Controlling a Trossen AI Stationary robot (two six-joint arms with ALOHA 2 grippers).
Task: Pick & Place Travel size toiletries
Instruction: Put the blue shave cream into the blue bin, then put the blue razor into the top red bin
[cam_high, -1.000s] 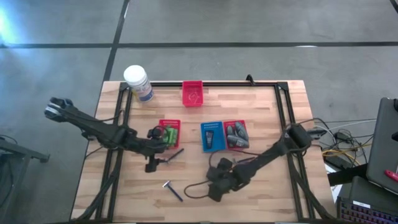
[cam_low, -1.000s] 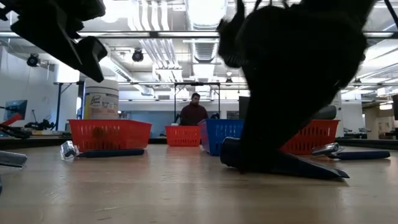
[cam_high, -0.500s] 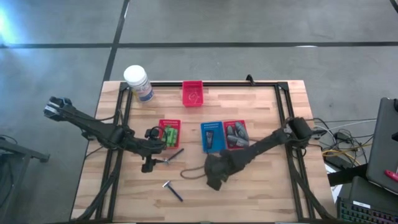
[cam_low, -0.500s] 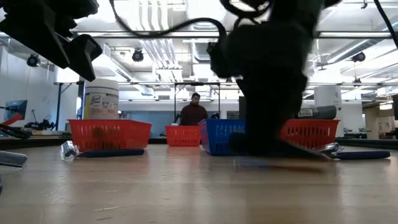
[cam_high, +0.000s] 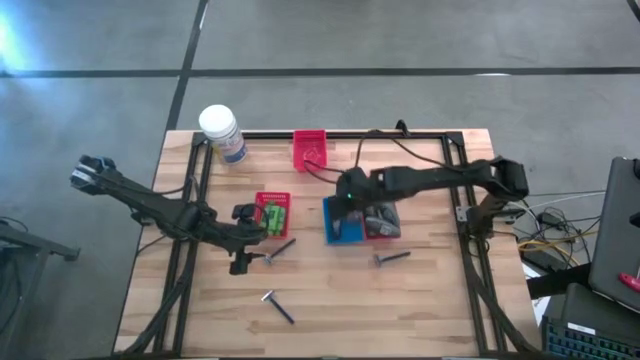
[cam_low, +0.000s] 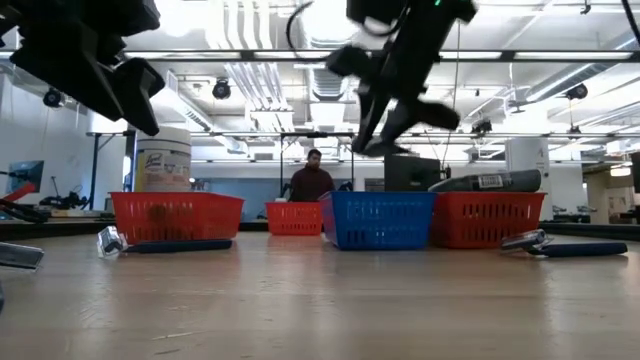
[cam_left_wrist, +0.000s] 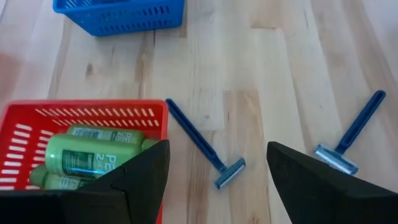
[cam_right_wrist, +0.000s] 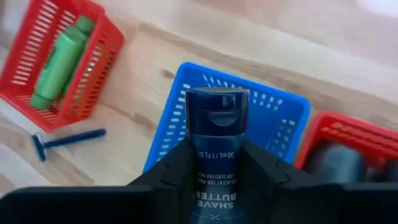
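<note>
Right end effector (cam_high: 348, 200): centre frame in the high view, clamped on the dark shave-butter tube (cam_right_wrist: 214, 152), above the blue basket (cam_right_wrist: 281, 121).
Left end effector (cam_left_wrist: 214, 180): fingers apart, over a razor (cam_left_wrist: 205, 146).
Tip: lower square into the basket, then let go.

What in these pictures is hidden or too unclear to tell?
- Blue basket: in the high view the right gripper hangs over it, hiding most of its contents.
- Dark tube: its lower end is cut off by the right wrist view's edge.
- Green bottles: partly hidden behind a finger of the left gripper; count unclear.
</note>
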